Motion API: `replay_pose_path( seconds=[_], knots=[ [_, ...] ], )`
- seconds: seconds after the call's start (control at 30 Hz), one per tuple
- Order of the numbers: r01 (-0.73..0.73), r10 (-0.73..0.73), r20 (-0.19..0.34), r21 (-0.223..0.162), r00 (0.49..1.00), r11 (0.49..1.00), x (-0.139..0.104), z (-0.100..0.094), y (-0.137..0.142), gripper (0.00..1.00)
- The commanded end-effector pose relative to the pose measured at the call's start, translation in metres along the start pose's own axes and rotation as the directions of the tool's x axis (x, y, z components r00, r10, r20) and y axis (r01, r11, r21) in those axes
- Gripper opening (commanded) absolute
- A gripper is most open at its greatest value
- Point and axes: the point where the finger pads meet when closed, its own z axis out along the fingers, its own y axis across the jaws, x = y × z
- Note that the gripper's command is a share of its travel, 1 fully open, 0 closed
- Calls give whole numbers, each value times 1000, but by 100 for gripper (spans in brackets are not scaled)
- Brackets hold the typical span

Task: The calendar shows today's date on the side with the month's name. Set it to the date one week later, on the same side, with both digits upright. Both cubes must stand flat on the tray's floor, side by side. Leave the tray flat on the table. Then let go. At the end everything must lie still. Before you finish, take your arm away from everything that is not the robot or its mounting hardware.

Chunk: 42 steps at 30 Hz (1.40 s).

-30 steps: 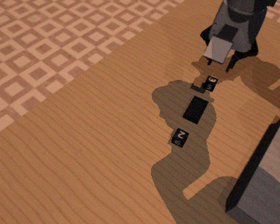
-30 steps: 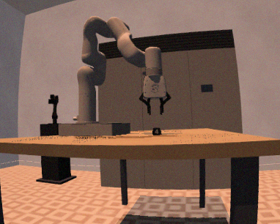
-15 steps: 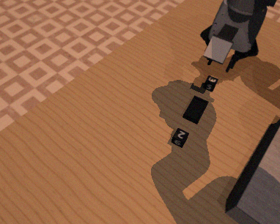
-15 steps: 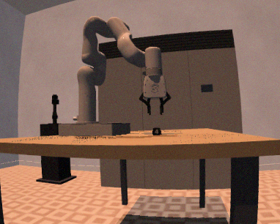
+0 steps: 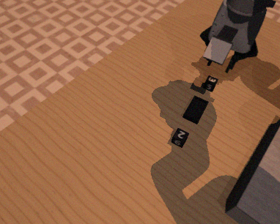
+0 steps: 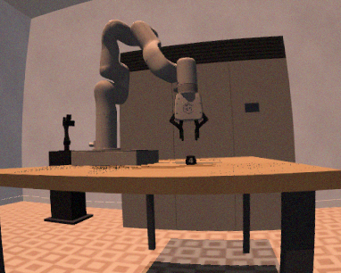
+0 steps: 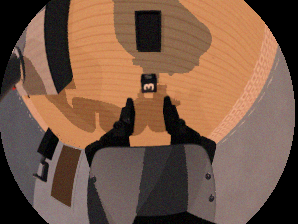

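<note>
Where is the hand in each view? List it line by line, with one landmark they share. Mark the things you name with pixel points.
Top: the hand (image 5: 218, 67) (image 6: 189, 138) (image 7: 148, 104) is at upper right.
Exterior: just right of centre, above the tabletop.
Wrist: lower middle, fingers pointing up the picture.
Shared landmark: the wooden table (image 5: 82, 146) (image 6: 167, 182) (image 7: 235, 50).

Blk tray, brn woodgrain tbl, pink/tan diamond-patt flr

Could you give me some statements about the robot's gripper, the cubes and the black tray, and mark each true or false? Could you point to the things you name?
1. The gripper (image 5: 218, 66) (image 6: 189, 138) (image 7: 148, 104) is clamped on a cube. False: it is partly open, with nothing between its fingers.
2. The cube showing a 3 (image 5: 211, 83) (image 7: 148, 83) is nearer the gripper than the cube showing a 2 (image 5: 179, 137). True.
3. Both cubes are inside the black tray (image 5: 196, 110) (image 7: 148, 31). False: both are outside it.
4. The black tray lies between the two cubes. True.
</note>
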Motion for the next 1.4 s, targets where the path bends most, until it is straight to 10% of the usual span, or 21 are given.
replay_pose_path(
  seconds=[0.0, 1.37],
  knots=[
    [0, 0, 1, -3, 1000, 1000, -1, 2, 1, 47],
    [0, 0, 2, -3, 1000, 1000, -2, 46, 1, 47]
  ],
)
